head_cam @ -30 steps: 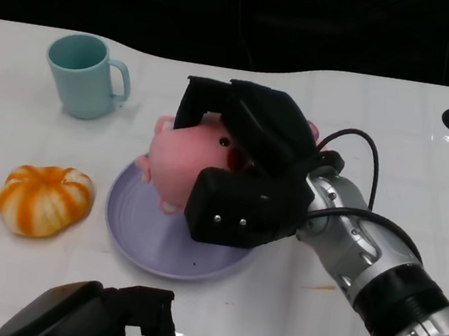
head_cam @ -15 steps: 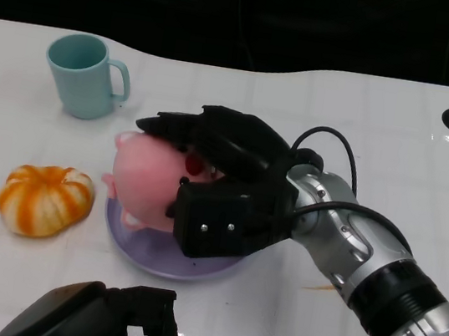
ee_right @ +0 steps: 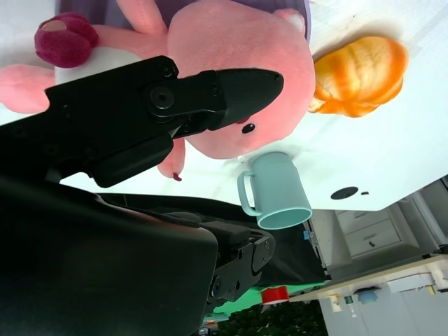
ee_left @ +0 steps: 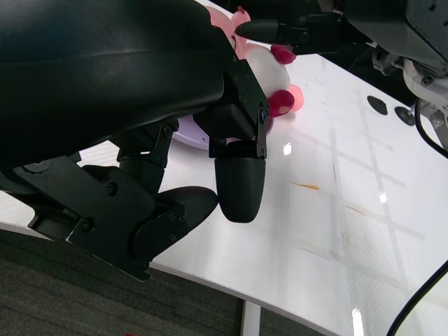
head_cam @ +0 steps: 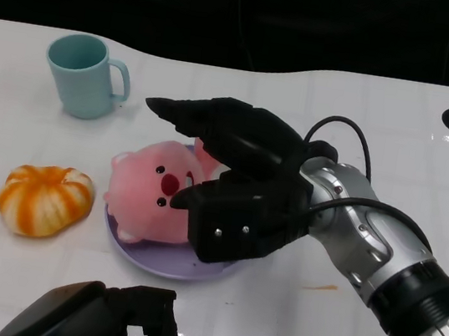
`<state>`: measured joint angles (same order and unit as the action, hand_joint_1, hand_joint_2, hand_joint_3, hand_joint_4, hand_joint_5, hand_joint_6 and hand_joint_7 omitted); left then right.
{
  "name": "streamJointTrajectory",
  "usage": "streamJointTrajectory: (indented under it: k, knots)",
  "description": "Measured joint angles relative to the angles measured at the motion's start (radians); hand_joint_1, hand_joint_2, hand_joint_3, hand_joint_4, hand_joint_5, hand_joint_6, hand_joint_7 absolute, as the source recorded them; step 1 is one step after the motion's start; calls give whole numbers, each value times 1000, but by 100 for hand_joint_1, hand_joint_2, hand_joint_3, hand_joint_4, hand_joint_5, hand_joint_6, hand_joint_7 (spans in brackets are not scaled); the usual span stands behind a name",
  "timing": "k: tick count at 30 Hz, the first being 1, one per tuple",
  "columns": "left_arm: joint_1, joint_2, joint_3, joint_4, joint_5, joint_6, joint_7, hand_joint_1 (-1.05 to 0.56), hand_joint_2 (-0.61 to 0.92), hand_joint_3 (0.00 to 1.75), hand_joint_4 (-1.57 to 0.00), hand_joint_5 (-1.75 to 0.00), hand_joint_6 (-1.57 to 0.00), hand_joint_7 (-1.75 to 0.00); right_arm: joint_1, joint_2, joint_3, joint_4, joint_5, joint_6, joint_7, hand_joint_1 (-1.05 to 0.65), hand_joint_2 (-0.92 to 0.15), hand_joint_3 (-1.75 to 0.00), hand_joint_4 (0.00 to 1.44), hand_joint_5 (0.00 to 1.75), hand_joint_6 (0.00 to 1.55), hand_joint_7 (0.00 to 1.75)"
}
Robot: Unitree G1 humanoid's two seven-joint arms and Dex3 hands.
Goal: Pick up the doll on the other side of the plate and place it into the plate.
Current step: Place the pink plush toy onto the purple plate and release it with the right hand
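One step remains: your right hand [head_cam: 234,188] looks spread around the doll [head_cam: 146,194], now on the plate [head_cam: 162,258]; lift clear; left hand [head_cam: 113,320] idles, grip unclear.

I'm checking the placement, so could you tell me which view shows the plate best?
The head view: the plate's purple rim shows under the doll. The left wrist view shows only a sliver; the right wrist view, a corner.
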<state>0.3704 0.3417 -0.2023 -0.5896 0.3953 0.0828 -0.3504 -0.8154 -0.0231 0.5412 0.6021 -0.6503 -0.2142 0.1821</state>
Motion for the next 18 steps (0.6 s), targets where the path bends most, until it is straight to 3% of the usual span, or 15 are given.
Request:
streamJointTrajectory:
  k: [6,13,18]
  knots:
    - [-2,0,0,0,0,1,0,-16,56,109,-69,-165,-66,-140,58,-73,-20,-130,27,-11,48,-89,-92,-29,1,24,7,2]
    - [-9,0,1,0,-1,2,0,-16,56,108,-69,-164,-66,-140,144,-162,-63,-282,78,-29,102,-81,-92,-25,1,56,17,5]
    - [-12,1,3,0,-1,4,0,-17,57,108,-69,-164,-66,-140,239,-207,-107,-355,110,-90,81,-73,-92,-19,21,75,38,14]
